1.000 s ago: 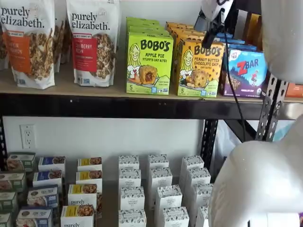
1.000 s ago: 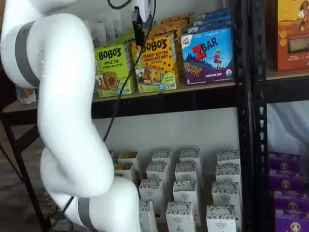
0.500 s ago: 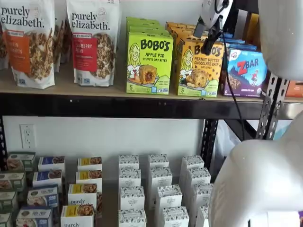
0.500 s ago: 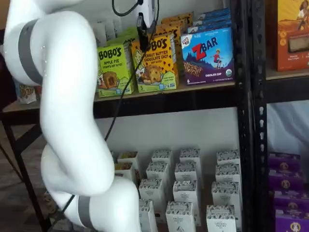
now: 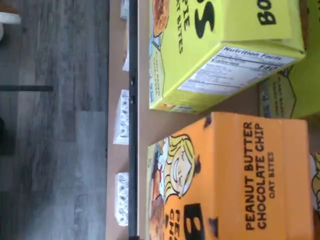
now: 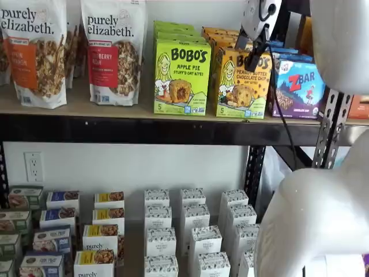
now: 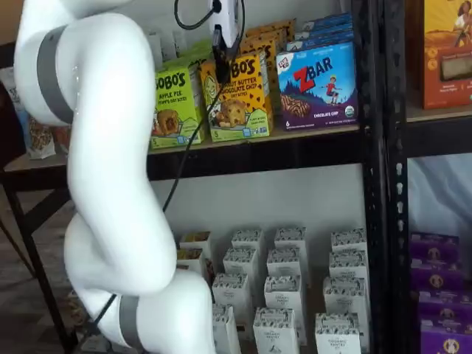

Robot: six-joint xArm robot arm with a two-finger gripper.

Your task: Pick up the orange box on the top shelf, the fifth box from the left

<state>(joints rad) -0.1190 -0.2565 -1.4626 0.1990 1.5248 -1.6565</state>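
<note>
Wrist view: the orange box [image 5: 235, 175] lies under the camera, the lime box [image 5: 220, 50] just beside it. In both shelf views the gripper [image 6: 254, 57] hangs before the orange box's upper front on the top shelf [image 6: 115, 109], lime box at its 9 o'clock, ZBar box [image 6: 300, 86] at 3. Gripper spread wide, holding nothing.

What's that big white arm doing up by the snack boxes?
It is a robot arm reaching for the orange Bobo's Peanut Butter Chocolate Chip box on the top shelf. Its gripper hangs in front of that box's upper part, and nothing is held. The box stands in its row between the green Bobo's Apple Pie box and the blue ZBar box.
</note>
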